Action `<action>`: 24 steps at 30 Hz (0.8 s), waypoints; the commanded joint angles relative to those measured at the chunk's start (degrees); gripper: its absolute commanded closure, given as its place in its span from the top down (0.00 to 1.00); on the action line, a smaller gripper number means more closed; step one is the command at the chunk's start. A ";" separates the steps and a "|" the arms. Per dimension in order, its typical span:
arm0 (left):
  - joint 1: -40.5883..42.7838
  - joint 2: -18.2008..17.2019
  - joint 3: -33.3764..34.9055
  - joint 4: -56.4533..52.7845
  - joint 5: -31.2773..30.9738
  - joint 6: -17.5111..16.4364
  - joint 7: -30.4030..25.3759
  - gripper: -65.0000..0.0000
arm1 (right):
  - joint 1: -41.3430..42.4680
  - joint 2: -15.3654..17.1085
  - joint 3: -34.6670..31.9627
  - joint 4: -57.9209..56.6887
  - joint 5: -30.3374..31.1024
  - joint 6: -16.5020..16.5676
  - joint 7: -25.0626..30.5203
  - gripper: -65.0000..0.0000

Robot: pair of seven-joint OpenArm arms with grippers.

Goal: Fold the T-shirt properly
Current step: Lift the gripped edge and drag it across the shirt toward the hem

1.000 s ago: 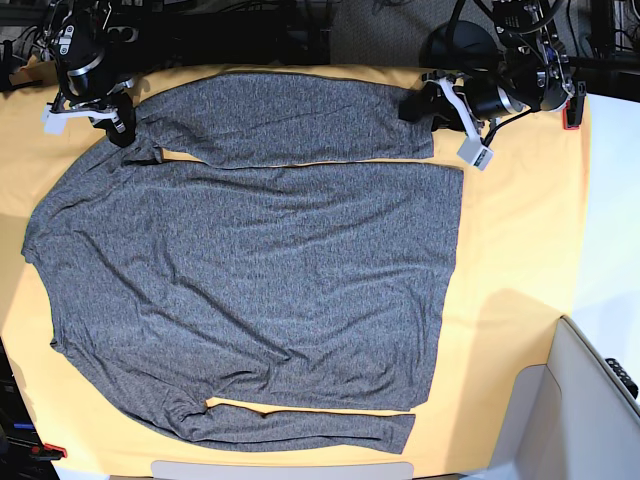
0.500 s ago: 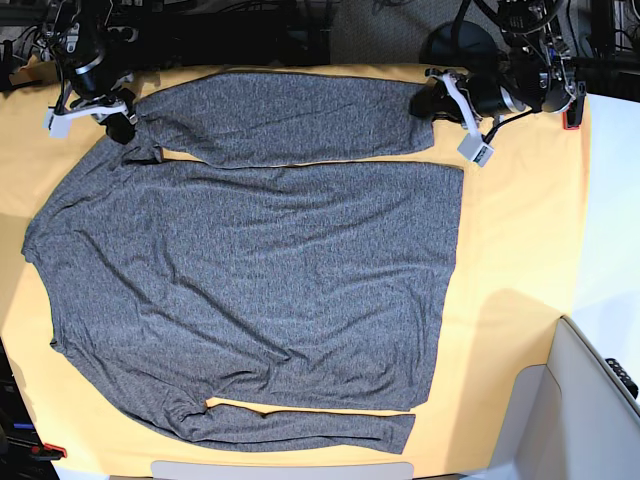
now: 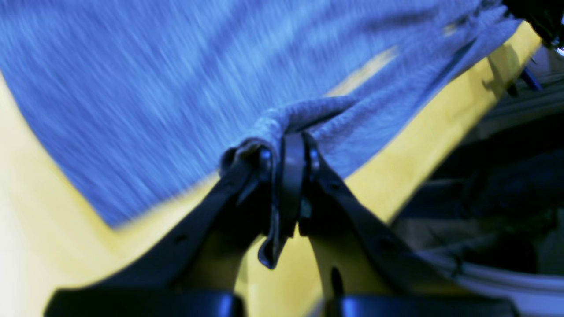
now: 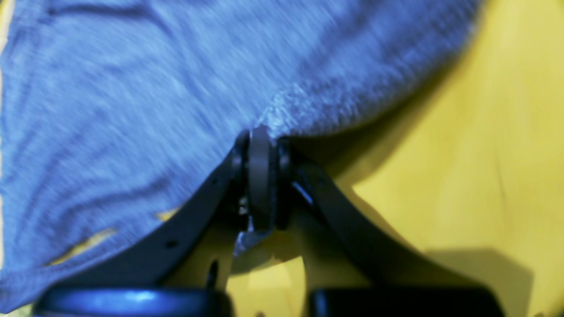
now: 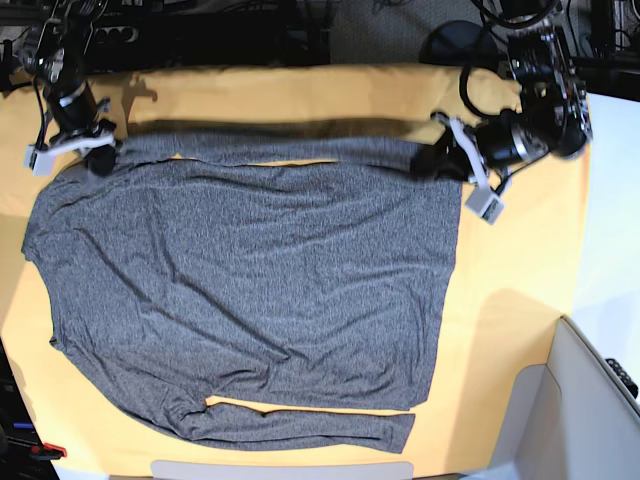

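The dark-grey T-shirt (image 5: 250, 280) lies spread on the yellow-orange cloth sheet (image 5: 520, 260). Its far long sleeve (image 5: 270, 148) is lifted into a narrow band along the body's upper edge. My left gripper (image 5: 432, 160) is shut on the sleeve's cuff end at the right. In the left wrist view the gripper (image 3: 286, 149) pinches a bunch of knit (image 3: 132, 88). My right gripper (image 5: 100, 158) is shut on the sleeve near the shoulder at the left. In the right wrist view the gripper (image 4: 260, 141) pinches the shirt's edge (image 4: 132, 88). The near sleeve (image 5: 300, 425) lies flat along the bottom.
A pale grey-white unit (image 5: 600, 400) stands at the lower right corner beside the sheet. A small red item (image 5: 50, 450) sits at the bottom left. Dark cables and gear (image 5: 250, 30) crowd the far edge behind the sheet.
Both grippers have lifted the far sleeve and carried it toward the shirt's body. The sleeve, flat and wide before, is now a narrow raised band over the body's upper edge.
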 commanded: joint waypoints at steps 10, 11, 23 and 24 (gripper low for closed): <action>-11.39 -0.49 -0.25 -6.54 -0.80 -0.08 -0.62 0.00 | 15.35 0.69 0.54 -5.53 0.22 -0.04 -7.01 0.00; -12.09 -0.58 -0.25 -8.47 -0.80 -0.08 -0.62 0.00 | 16.32 0.69 0.54 -6.94 0.22 -0.04 -7.01 0.00; -13.06 -1.37 -0.07 -17.17 -0.54 -0.08 -0.62 0.06 | 17.55 0.61 0.45 -19.69 0.13 -0.04 -7.01 0.00; -12.62 -1.73 -0.07 -17.17 -0.01 -0.08 -0.62 0.10 | 17.37 0.61 0.45 -19.95 0.13 -0.04 -7.01 0.03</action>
